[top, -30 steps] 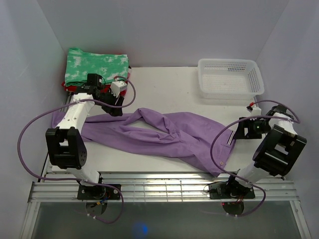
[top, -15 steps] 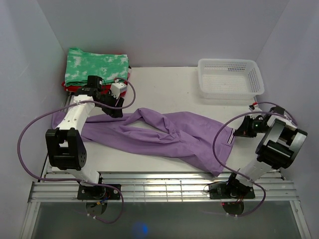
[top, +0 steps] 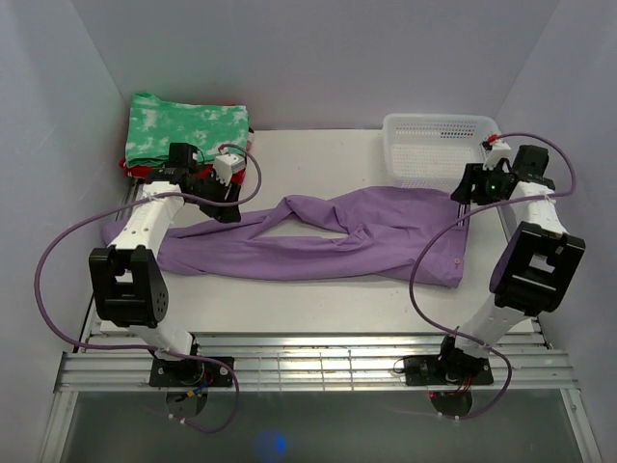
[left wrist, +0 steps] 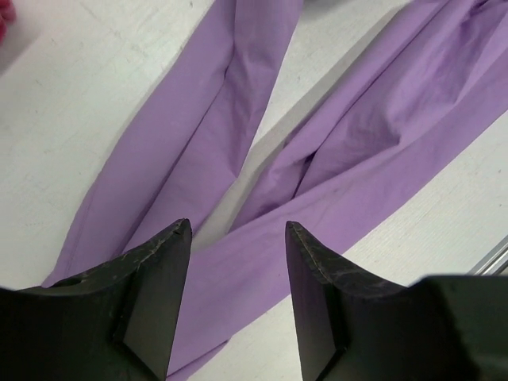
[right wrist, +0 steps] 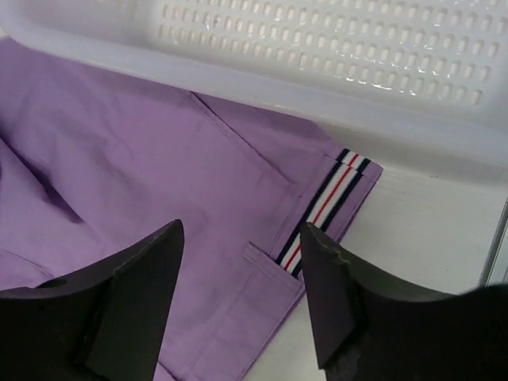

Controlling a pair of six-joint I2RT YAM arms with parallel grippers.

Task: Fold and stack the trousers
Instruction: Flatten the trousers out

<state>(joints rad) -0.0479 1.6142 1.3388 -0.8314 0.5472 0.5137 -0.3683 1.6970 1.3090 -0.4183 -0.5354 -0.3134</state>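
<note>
Two tools, both parted and empty: the left tool (left wrist: 236, 230) hovers over the legs of the trousers (top: 318, 241), the right tool (right wrist: 242, 234) over their striped waistband (right wrist: 329, 194) beside the basket (right wrist: 317, 87). The trousers lie twisted across the table (top: 318, 164). Light, limp cloth, likely to sag; pinch waistband corners and cuffs.
</note>
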